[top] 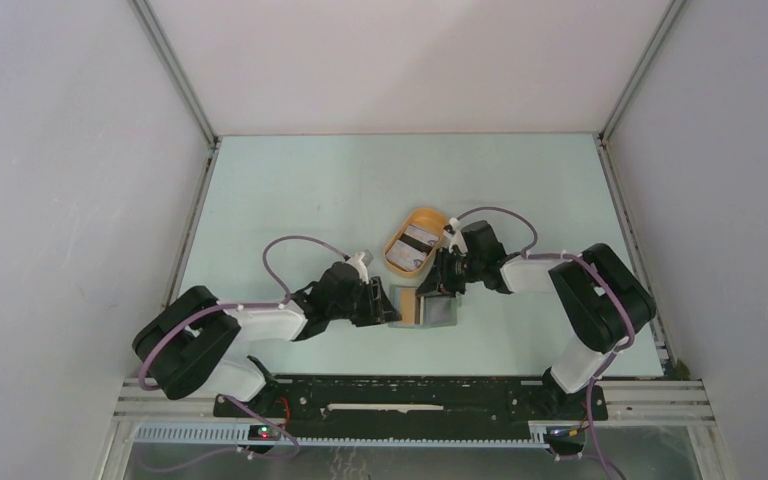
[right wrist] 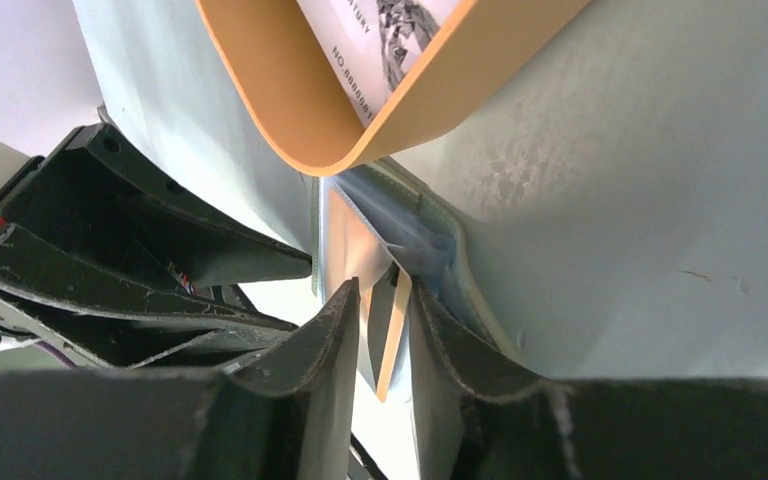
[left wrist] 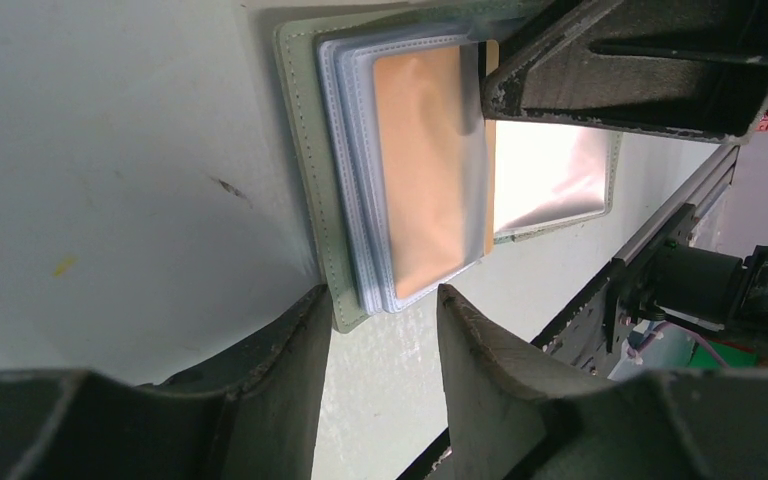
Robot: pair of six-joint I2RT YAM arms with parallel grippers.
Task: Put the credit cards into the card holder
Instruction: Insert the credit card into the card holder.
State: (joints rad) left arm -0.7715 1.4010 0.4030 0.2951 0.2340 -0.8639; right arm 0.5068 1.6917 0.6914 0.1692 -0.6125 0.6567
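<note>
The card holder [top: 440, 312] lies open on the table, a grey-green wallet [left wrist: 305, 150] with clear sleeves. One sleeve holds a tan card [left wrist: 420, 170]. My left gripper [left wrist: 380, 295] is open, its tips astride the wallet's near corner, and one finger touches that corner. My right gripper [right wrist: 382, 290] stands open at the wallet's other side. A tan credit card [right wrist: 392, 335] sits edge-on between its fingers, slack, with its far end in the sleeves [right wrist: 420, 245]. More credit cards [top: 415, 243] lie in the orange tray.
The orange oval tray [top: 400, 262] sits just behind the wallet, its rim [right wrist: 290, 110] nearly touching it, and a printed whitish card [right wrist: 390, 40] rests inside. The two grippers face each other closely across the wallet. The table's near edge and rail [left wrist: 660, 225] run just in front.
</note>
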